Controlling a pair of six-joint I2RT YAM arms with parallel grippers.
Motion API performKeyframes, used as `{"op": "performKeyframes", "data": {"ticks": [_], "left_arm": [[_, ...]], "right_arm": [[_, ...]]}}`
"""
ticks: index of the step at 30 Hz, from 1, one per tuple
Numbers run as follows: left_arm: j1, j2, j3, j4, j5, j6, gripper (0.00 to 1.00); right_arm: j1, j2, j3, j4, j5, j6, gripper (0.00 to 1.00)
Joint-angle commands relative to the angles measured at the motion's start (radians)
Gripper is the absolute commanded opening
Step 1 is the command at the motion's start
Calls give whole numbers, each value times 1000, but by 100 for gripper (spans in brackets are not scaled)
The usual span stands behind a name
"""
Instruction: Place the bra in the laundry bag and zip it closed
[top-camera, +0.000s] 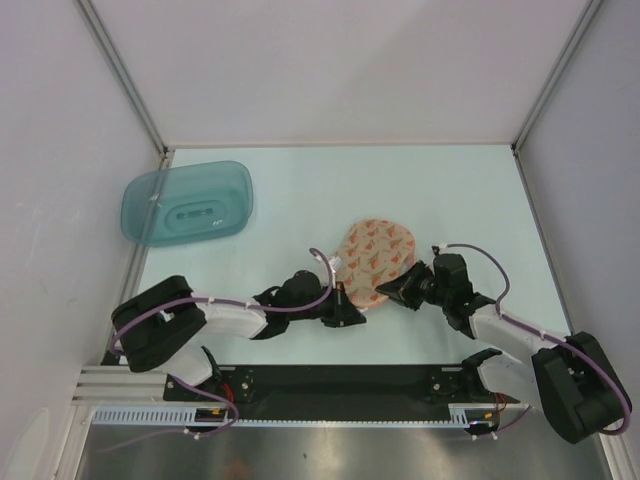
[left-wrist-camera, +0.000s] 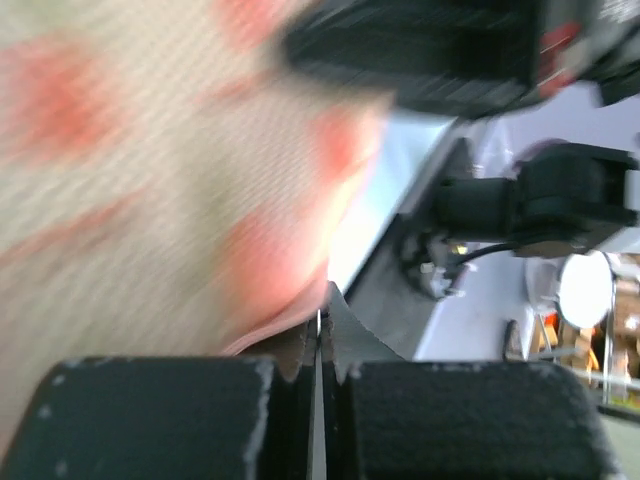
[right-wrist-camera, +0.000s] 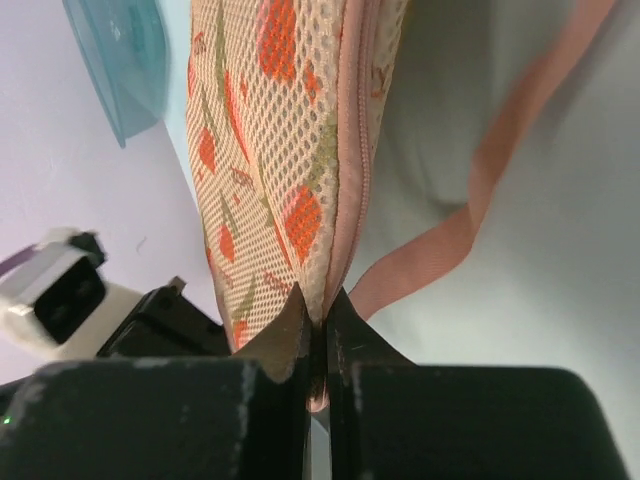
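Centre of the overhead frame, the peach laundry bag (top-camera: 375, 262) sits on the table (top-camera: 300, 190). The 2 grippers clench its lower rim: left gripper (left-wrist-camera: 320, 345), right gripper (right-wrist-camera: 318, 330).

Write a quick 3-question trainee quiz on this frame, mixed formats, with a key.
1. True or false: the laundry bag sits inside the teal tub.
2. The right pincer is shut on: A) nothing; B) the bag's pink zip rim; C) a cable.
3. Fill in: the left pincer is ___ on the bag's edge.

Key
1. False. The bag lies on the table, apart from the tub.
2. B
3. shut
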Motion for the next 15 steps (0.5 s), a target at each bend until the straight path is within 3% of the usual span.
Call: {"op": "performKeyframes", "data": {"ticks": [1, 5, 12, 13, 15], "left_arm": [[99, -80, -145, 19, -22, -9, 0], [177, -150, -208, -58, -13, 66, 0], [128, -145, -145, -61, 22, 63, 0], [115, -135, -132, -43, 25, 45, 0], [75, -93, -84, -17, 36, 23, 0]], "right_arm": [[-113, 32, 52, 31, -172, -128, 0], [-150, 115, 147, -61, -253, -275, 0], [-129, 351, 380, -127, -292, -398, 0], [-112, 383, 420, -179, -272, -421, 3], [-98, 458, 486, -216, -252, -431, 22]]}}
